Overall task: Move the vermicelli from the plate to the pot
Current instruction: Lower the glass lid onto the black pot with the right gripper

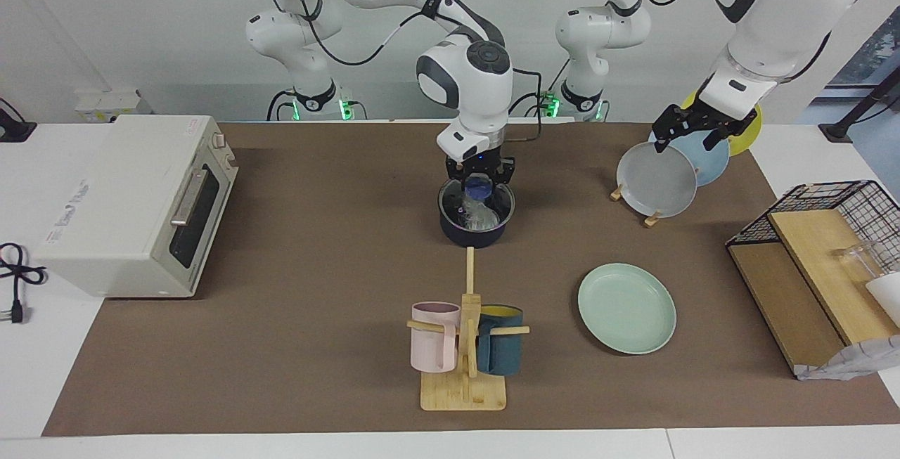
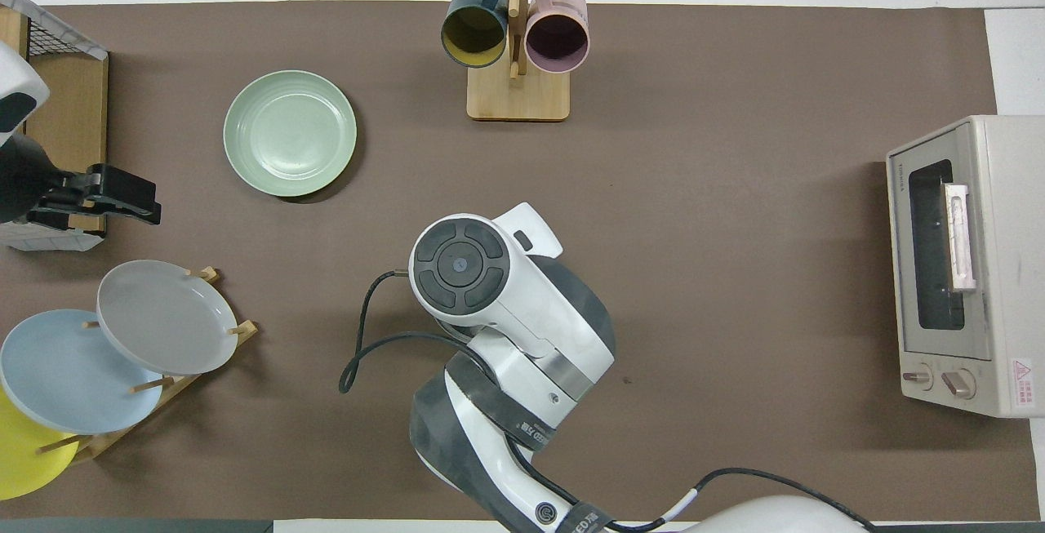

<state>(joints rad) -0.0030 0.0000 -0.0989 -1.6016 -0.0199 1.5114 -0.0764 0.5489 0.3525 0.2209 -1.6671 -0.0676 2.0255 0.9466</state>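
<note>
wall point(image 1: 140, 23): white, plain | table point(image 1: 42, 403): white | mat point(image 1: 316, 269): brown

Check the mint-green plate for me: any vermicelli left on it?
No: the mint-green plate lies bare, and the vermicelli hangs into the pot under the right gripper.

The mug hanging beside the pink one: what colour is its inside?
Yellow inside the dark teal mug; the overhead view shows it best.

Bright, even overhead light; soft shadows, sharp focus.
</note>
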